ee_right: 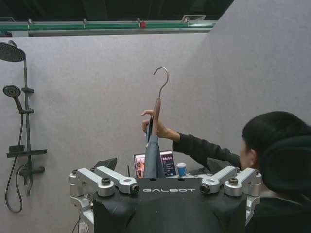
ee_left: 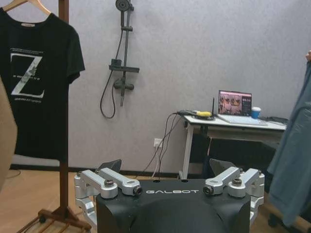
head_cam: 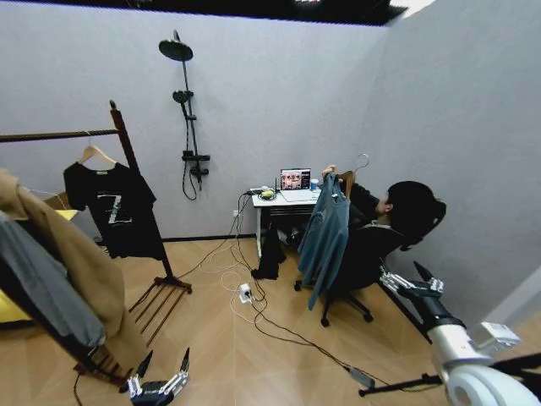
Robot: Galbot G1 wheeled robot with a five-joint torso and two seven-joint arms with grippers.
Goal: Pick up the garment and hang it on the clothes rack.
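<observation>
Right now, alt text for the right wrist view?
A seated person's hand holds up the garment on its wooden hanger, edge-on, hook upward, against a grey wall. The right hand sits open in the foreground, aimed at it; a black shower rail hangs on the wall.

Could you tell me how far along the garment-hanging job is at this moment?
Nothing looks done yet. The garment hangs on its hanger, held up by a seated person's hand, not by the robot. In hand: the right claw is open and raised toward it, apart from it. The left claw is open and well above the floor. Left: grasping the garment and hanging it on the clothes rack, whose bar carries a black T-shirt.
</observation>
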